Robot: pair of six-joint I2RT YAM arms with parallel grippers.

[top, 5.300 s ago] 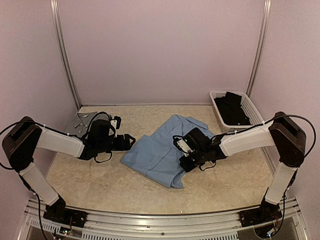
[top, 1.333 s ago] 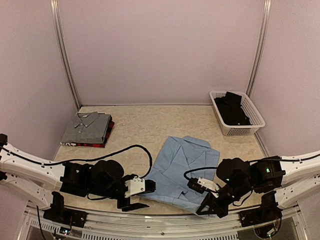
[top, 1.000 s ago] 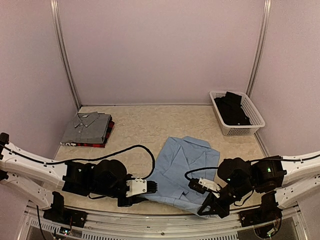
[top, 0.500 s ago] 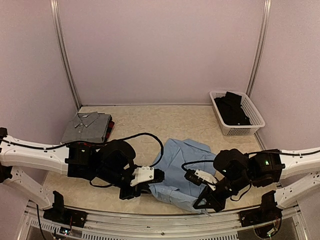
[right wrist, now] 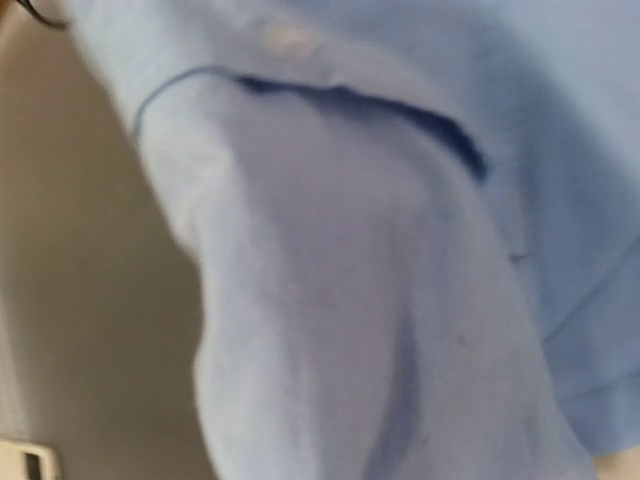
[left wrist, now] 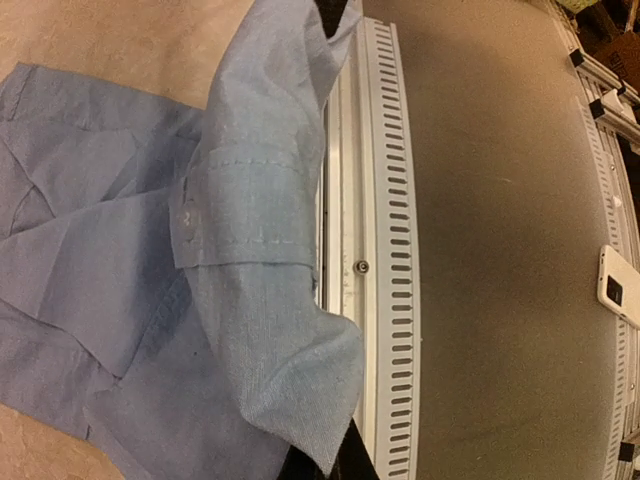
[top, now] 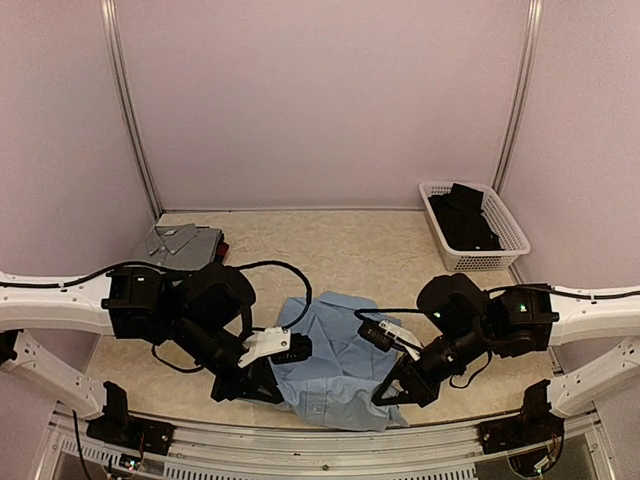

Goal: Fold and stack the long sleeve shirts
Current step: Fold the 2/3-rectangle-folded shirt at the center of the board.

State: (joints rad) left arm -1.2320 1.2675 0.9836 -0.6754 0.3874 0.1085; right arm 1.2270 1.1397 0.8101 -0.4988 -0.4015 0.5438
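Compared with the view half a second earlier, both arms are now carrying the near hem of the light blue shirt (top: 335, 365) up at the table's near edge. The cloth is hanging between the grippers at the table's near edge. The left gripper (top: 298, 347) was partly open 1 second ago. It is now closed tight and is pinching the shirt's near-left hem. In the left wrist view the light blue shirt (left wrist: 150, 250) is hanging in a fold from the dark fingertips (left wrist: 320, 468), beside the slotted metal rail (left wrist: 385, 250). The right gripper (top: 388, 390) is closed as before and is gripping the near-right hem. Blue cloth (right wrist: 350, 300) is filling its wrist view, and its fingers are not showing there.

The grey shirt (top: 180, 240) is lying folded on the plaid shirt (top: 222, 248) at the far-left corner, partly behind the left arm. The white basket (top: 510, 235) is standing at the far right, holding dark clothing (top: 465, 215).
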